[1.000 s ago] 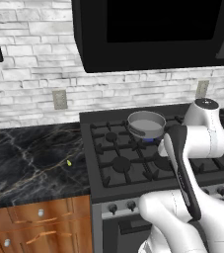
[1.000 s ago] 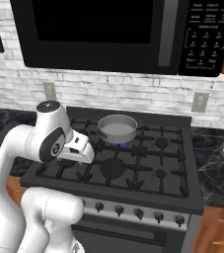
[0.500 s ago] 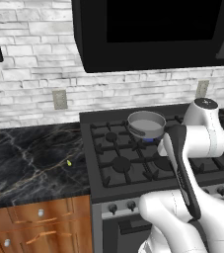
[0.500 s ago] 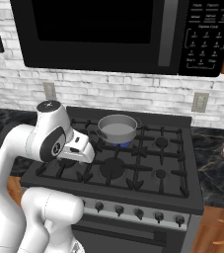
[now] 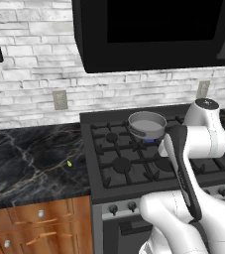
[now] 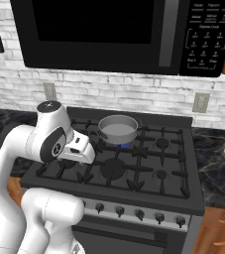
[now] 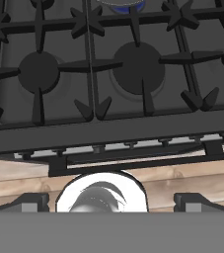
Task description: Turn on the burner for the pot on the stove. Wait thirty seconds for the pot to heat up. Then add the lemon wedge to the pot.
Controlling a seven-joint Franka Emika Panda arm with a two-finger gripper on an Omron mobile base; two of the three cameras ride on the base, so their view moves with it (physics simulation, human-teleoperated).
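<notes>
The gripper [image 7: 111, 200] is held with its jaws wide apart and empty, above the front edge of the stove [image 6: 134, 191]. A blue glow is seen at the burner [image 6: 120, 145] under the pot [image 6: 117, 128], so lighting is judged done; adding the lemon wedge [image 5: 69, 163] remains. It lies on the counter [image 5: 25, 163], left of the stove; its pointing cannot be told.

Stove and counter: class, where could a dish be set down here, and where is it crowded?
Free: the black marble counter left of the stove, bare apart from the lemon wedge near the stove's edge; also the unlit front grates. Crowded: the back centre, where the pot sits over the lit burner.
</notes>
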